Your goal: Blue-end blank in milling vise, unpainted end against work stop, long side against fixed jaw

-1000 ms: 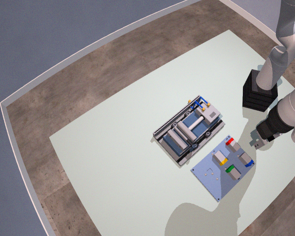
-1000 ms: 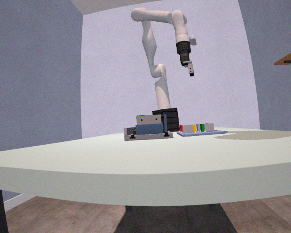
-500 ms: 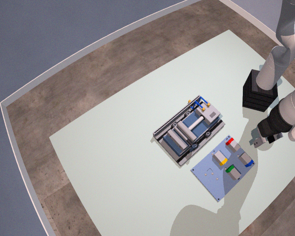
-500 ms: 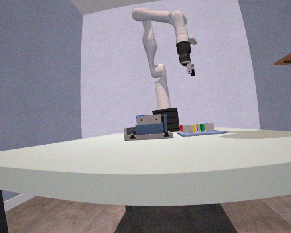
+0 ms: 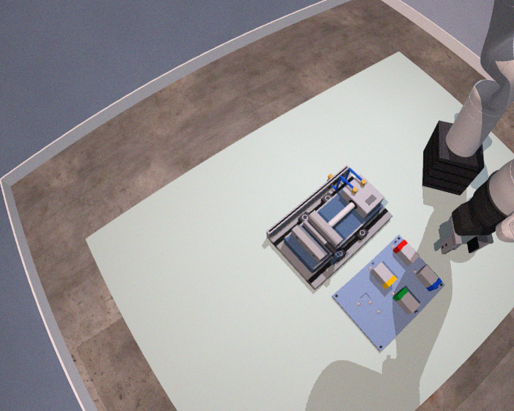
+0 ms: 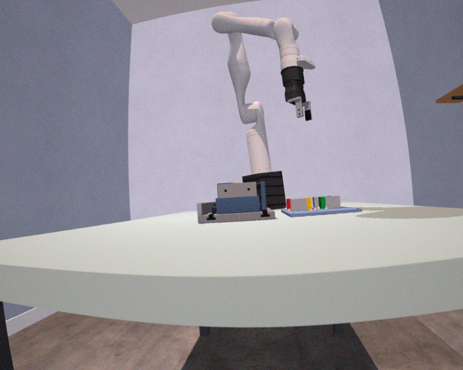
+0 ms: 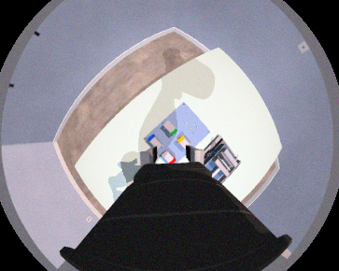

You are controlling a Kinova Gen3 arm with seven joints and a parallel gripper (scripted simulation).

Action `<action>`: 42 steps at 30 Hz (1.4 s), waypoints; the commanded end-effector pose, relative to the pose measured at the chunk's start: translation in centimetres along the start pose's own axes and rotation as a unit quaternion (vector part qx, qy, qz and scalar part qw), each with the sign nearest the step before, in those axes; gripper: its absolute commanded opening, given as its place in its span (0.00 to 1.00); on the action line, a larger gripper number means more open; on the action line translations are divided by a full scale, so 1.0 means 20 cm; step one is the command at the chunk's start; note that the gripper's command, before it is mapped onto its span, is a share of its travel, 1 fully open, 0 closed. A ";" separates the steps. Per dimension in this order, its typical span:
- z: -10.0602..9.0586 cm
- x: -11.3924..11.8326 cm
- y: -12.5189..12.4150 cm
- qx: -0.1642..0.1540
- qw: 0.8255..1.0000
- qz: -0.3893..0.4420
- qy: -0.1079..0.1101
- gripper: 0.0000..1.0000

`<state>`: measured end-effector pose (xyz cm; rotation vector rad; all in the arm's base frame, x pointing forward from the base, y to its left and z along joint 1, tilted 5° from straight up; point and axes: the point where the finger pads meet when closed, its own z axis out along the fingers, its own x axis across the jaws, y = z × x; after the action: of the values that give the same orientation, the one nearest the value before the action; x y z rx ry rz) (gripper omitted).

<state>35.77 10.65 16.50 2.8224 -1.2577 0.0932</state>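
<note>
The blank with the blue end (image 5: 425, 275) (image 7: 156, 143) lies on the blue plate (image 5: 349, 291) (image 6: 319, 213) (image 7: 182, 111), its blue end toward a plate corner; other blanks mostly hide it in the exterior view. My gripper (image 5: 459, 249) (image 6: 304, 116) (image 7: 171, 151) is open and empty, high above the table on the plate's side of the vise. The milling vise (image 5: 326, 226) (image 6: 237, 203) (image 7: 223, 156) stands beside the plate. Its fixed jaw (image 5: 308, 243) (image 6: 237, 189) is the end block without hoses. No blank shows between the jaws; the work stop is not clear.
Blanks with a red end (image 5: 408, 254) (image 7: 166, 156), a yellow end (image 5: 381, 272) (image 6: 298, 204) and a green end (image 5: 408, 304) (image 6: 332, 201) lie separately on the plate. Blue hoses (image 5: 348, 183) rise at the vise's far end. The black arm base (image 5: 447, 165) (image 6: 273, 191) stands behind.
</note>
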 end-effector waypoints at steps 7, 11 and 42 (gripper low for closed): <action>0.00 0.00 0.00 0.001 0.999 0.041 0.002 1.00; -0.01 -0.01 -0.01 0.001 0.998 0.068 0.003 1.00; 0.00 0.00 0.00 0.001 0.963 0.269 0.002 1.00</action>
<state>35.79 10.48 16.45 2.4023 -1.9697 0.1127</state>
